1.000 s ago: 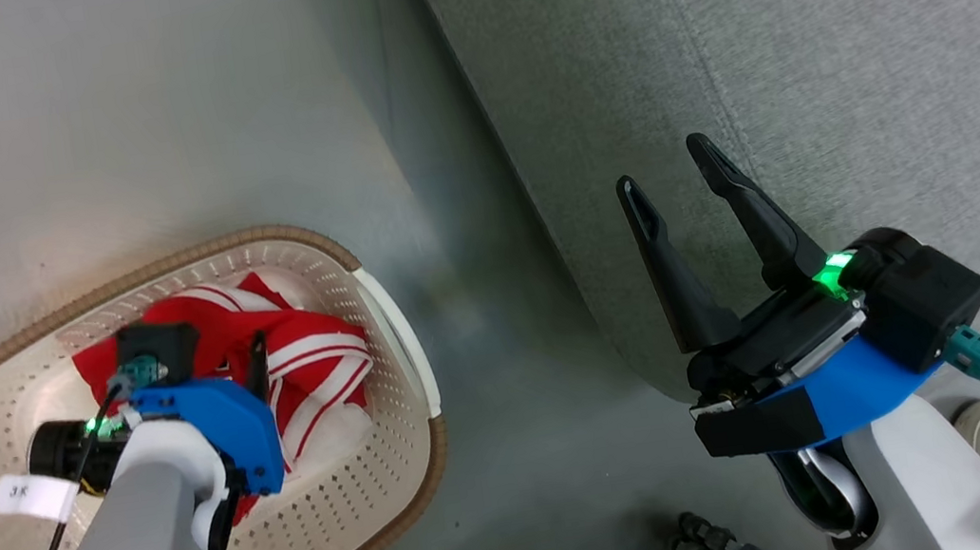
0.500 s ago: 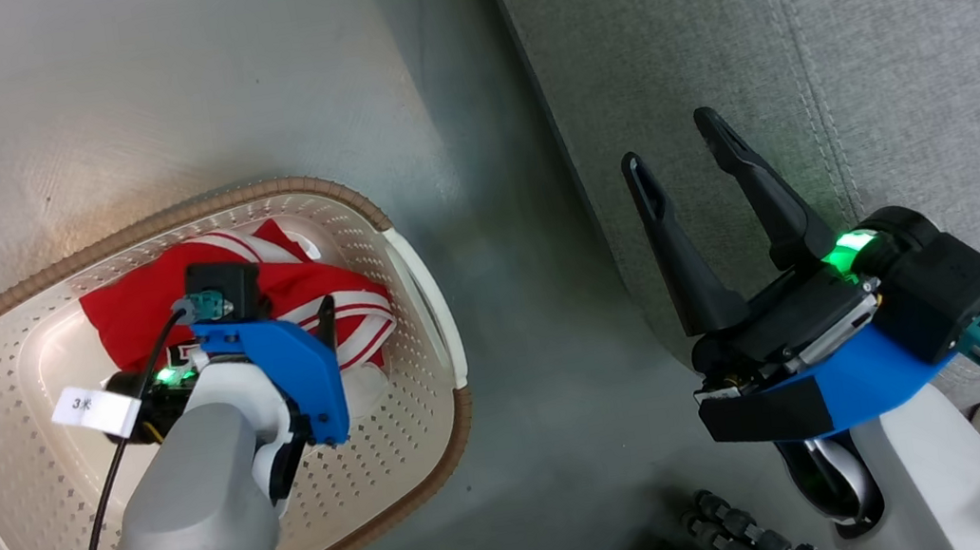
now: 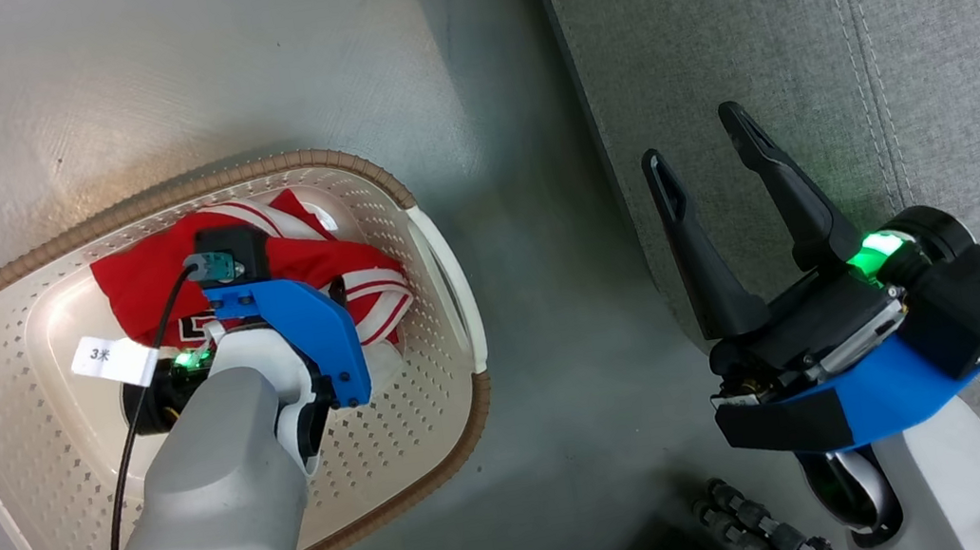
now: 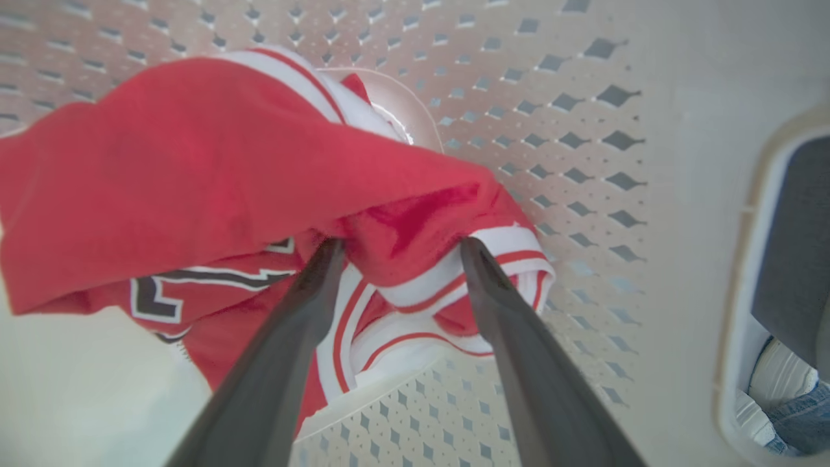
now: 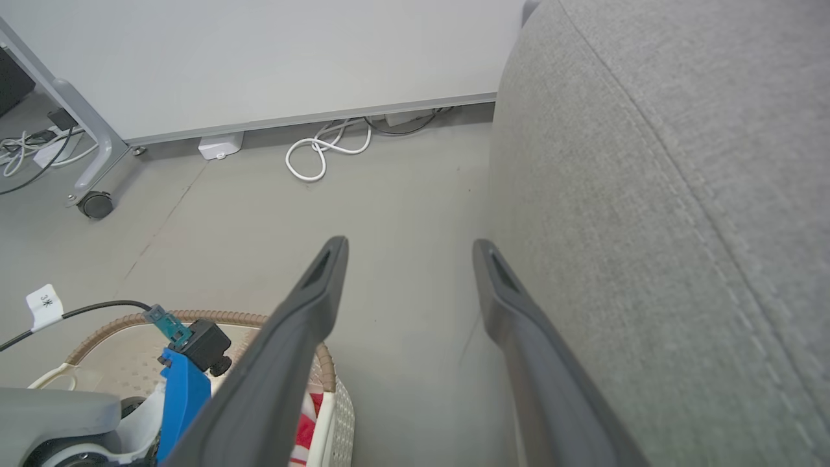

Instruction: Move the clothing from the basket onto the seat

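since left hand [image 4: 402, 246], fingers spread wide, straddles fold of clothing [image 4: 194, 162] inside basket [image 3: 292, 159] with nothing gripped, push deeper, pinch thick bunch; lift straight up; right hand [image 3: 691, 133] spread too, empty, beside seat [image 3: 750, 8]

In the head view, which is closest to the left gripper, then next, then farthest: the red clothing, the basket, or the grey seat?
1. Red clothing, at the left gripper's fingertips.
2. Basket, its walls around the gripper.
3. Grey seat, away on the right, across the floor.
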